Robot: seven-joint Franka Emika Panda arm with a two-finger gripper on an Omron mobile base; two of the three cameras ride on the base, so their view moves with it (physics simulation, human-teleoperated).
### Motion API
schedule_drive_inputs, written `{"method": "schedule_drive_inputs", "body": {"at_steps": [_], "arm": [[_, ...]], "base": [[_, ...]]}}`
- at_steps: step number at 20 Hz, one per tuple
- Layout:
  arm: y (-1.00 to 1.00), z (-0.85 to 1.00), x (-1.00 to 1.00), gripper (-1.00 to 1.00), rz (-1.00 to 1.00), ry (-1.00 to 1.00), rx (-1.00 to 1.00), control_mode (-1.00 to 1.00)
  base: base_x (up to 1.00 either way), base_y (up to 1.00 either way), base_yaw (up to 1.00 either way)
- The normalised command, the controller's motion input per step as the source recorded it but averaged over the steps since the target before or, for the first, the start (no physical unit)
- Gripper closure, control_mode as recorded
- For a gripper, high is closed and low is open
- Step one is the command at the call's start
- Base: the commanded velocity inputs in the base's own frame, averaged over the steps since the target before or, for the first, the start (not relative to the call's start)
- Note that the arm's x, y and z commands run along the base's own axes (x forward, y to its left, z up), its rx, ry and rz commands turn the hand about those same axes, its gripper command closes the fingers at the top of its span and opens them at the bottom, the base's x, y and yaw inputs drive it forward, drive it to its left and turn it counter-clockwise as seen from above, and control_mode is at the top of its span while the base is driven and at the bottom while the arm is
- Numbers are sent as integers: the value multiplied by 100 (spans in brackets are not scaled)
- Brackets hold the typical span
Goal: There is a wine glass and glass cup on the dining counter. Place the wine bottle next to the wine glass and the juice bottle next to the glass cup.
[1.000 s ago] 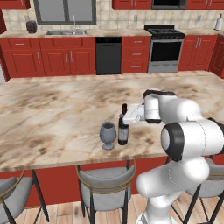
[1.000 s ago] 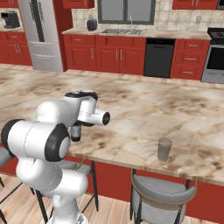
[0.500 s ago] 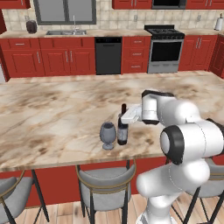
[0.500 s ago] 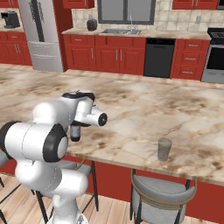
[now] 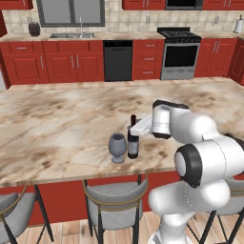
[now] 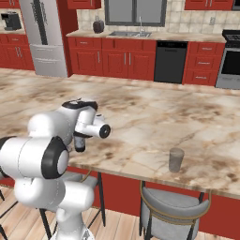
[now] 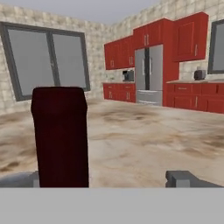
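The wine bottle (image 5: 133,142), dark with a dark red neck capsule (image 7: 60,135), stands upright on the dining counter (image 5: 57,128), close beside the stemmed wine glass (image 5: 117,147) on its left. My gripper (image 5: 137,127) is level with the bottle's neck and open. In the hand view the neck stands between the fingertips (image 7: 183,178), close to the left one and well apart from the right one. The glass cup (image 6: 176,160) stands alone near the counter's front edge, far to the right of the arm. The juice bottle is out of view.
Grey-cushioned bar stools (image 5: 114,193) (image 6: 171,206) stand under the counter's near edge. Behind the counter run red cabinets with a sink (image 5: 71,35), a dishwasher (image 5: 117,60), a stove (image 5: 180,52) and a fridge (image 6: 44,37).
The gripper has gone from shut on the wine bottle's neck to wide open. The bottle stays standing beside the wine glass, and the arm has barely moved.
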Motion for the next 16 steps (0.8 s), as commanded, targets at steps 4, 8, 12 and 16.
{"method": "schedule_drive_inputs", "body": {"at_steps": [4, 8, 12, 16], "arm": [[0, -24, -5, -100, -10, 0, 0, -100], [0, -17, -1, -100, -10, 0, 0, -100], [1, -16, -3, -100, -8, 0, 0, -100], [0, -18, -9, -100, -4, 0, 0, -100]], "base": [[0, 0, 0], [0, 0, 0], [0, 0, 0], [0, 0, 0]]}}
